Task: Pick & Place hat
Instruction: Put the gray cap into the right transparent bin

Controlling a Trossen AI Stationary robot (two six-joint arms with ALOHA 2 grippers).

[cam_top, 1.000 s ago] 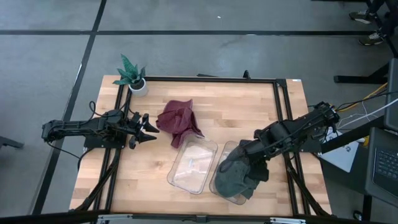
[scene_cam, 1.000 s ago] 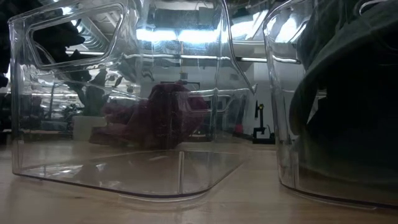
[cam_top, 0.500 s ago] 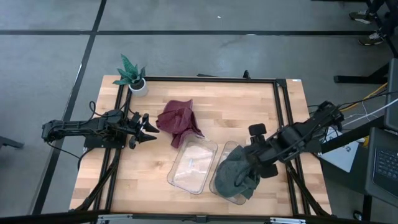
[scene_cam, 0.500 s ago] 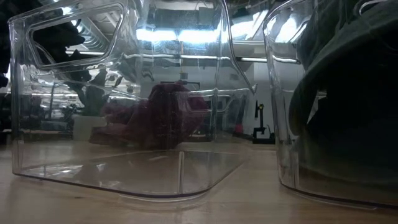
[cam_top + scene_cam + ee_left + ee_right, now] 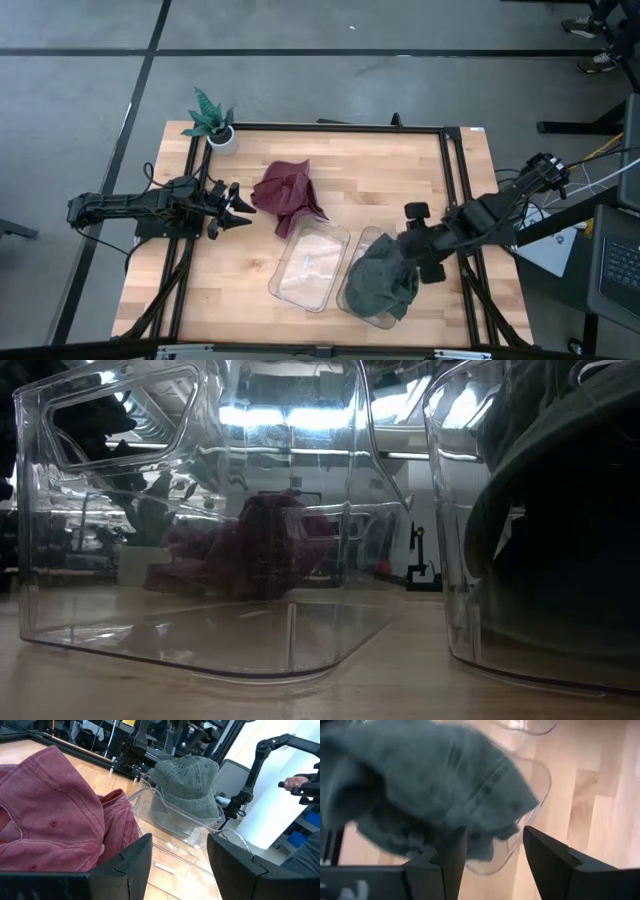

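A grey hat [image 5: 378,280] sits crown up in the right-hand clear bin [image 5: 387,321] near the table's front edge; the right wrist view shows this hat [image 5: 420,780] filling the bin [image 5: 541,790]. My right gripper [image 5: 405,250] hovers open just right of that hat, tilted down, with nothing between its fingers. A red hat [image 5: 288,195] lies crumpled on the wood at the table's middle. My left gripper [image 5: 240,208] waits open and level just left of the red hat [image 5: 50,810], apart from it.
An empty clear bin [image 5: 310,265] stands left of the grey hat's bin, just in front of the red hat. A small potted plant [image 5: 212,122] stands at the far left corner. Black frame rails [image 5: 452,180] run along the table's sides. Bare wood lies at the far right.
My right gripper has moved only slightly by the grey hat and rolled as it went, staying open. The grey hat stays in its bin.
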